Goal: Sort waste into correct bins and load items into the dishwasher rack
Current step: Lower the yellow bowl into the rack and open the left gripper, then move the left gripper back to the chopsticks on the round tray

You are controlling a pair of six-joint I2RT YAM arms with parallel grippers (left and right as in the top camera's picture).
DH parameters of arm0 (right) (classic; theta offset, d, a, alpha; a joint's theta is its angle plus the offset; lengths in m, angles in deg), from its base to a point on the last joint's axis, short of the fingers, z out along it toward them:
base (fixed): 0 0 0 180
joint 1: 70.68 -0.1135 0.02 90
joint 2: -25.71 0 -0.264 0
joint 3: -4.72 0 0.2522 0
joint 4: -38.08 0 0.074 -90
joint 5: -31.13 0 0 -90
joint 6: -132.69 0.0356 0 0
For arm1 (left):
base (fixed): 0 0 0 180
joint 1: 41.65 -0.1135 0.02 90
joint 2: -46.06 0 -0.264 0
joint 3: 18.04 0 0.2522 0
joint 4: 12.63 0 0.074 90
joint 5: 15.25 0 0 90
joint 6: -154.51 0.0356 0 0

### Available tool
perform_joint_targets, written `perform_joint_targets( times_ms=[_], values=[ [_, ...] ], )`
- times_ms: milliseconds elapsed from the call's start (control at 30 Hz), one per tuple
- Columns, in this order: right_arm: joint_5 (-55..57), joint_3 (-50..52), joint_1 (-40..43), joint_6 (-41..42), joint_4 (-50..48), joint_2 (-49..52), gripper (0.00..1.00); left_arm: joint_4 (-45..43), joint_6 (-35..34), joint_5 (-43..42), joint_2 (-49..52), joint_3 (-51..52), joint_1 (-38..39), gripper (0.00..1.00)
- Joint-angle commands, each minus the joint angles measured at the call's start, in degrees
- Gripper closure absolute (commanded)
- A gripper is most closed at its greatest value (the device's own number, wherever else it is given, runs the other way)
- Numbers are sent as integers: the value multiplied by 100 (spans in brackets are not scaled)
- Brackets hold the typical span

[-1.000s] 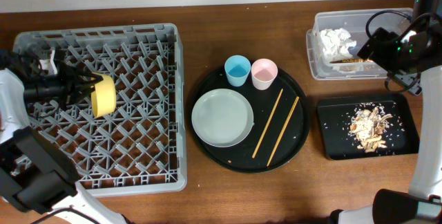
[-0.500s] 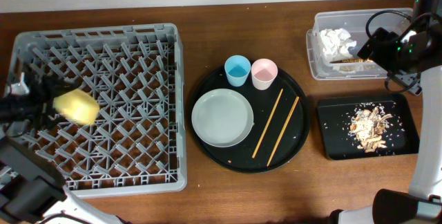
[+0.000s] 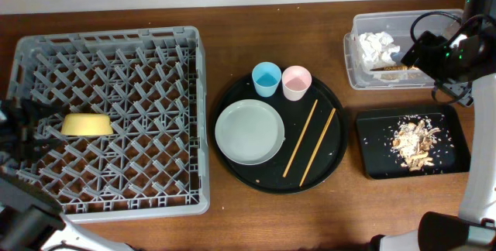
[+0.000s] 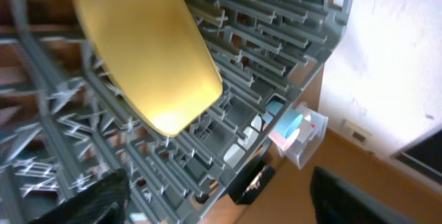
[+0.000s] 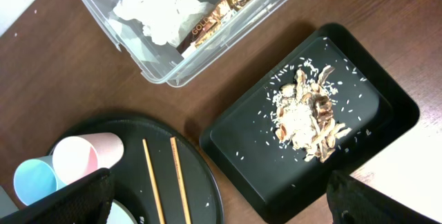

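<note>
My left fingers (image 4: 97,198), wide apart and empty, hang by the yellow bowl (image 3: 87,124), tipped in the rack (image 3: 108,34) at the desk's (image 3: 256,220) left edge. My right fingers (image 5: 69,200) are even wider apart and empty. Loosely propped, the bowl could roll flat, I fear.

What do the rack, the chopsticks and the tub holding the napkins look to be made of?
The rack looks like matt grey moulded plastic: uniform colour, thin pegs. The chopsticks seem wood or bamboo: pale tan, no gloss. The tub is probably clear plastic, with see-through walls.
</note>
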Motion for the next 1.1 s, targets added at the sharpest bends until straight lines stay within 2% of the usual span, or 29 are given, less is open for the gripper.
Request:
perform_joint_targets(
  times_ms=[0,33,133,233,367,467,633,833,1067],
  values=[
    [33,-50,11,-52,9,22,1,317,-39,367,-11,-815,-142,64],
    [35,-50,11,-52,9,22,1,317,-42,367,-83,-903,-109,100],
    [33,-50,11,-52,9,22,1,306,-42,348,-299,-914,85,100],
    [33,-50,11,-52,9,22,1,-42,-42,437,-396,-911,667,100],
    [33,-50,11,-52,9,22,1,-975,-94,1532,-374,-813,1499,100],
    [35,-50,11,-52,9,22,1,-1574,-883,2365,-337,-651,1987,100],
    [33,-50,11,-52,9,22,2,-1655,-1609,3515,-332,-632,2190,100],
    [35,-50,11,-52,9,22,1,-1825,-1606,3556,-326,-428,2186,100],
    [33,-50,11,-52,9,22,1,-2116,-1604,3556,-326,426,2186,100]
  ],
)
